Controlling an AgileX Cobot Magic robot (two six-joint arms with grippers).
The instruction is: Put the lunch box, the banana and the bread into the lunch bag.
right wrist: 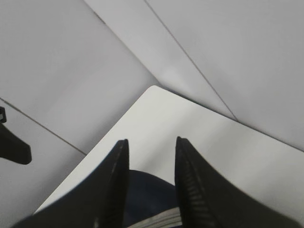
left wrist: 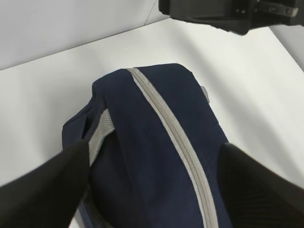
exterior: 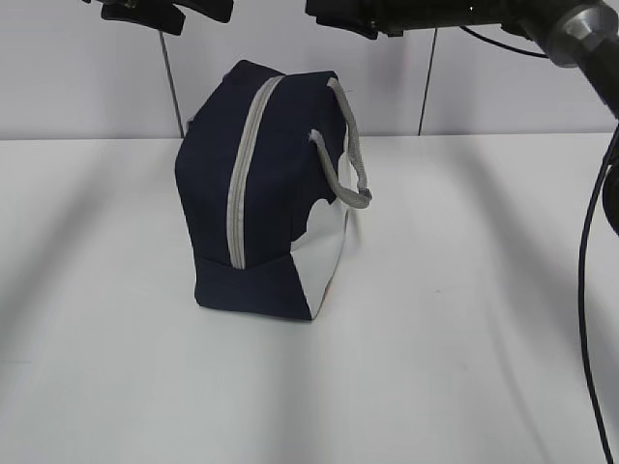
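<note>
The navy lunch bag (exterior: 261, 193) stands on the white table with its white lower panel facing right. Its grey zipper (exterior: 247, 164) runs over the top and looks closed. My left gripper (exterior: 145, 12) hangs open above the bag's left; in the left wrist view (left wrist: 154, 148) its fingers are spread wide over the bag (left wrist: 156, 142). My right gripper (exterior: 343, 14) is open and empty above the bag; in the right wrist view (right wrist: 152, 140) a bit of the bag (right wrist: 147, 194) shows between its fingers. The lunch box, banana and bread are out of view.
The white table (exterior: 464, 319) extends around the bag to a grey back wall. The bag's grey handle (exterior: 353, 155) loops out on its right side. A black cable (exterior: 592, 242) hangs at the right edge. The right arm shows in the left wrist view (left wrist: 213, 12).
</note>
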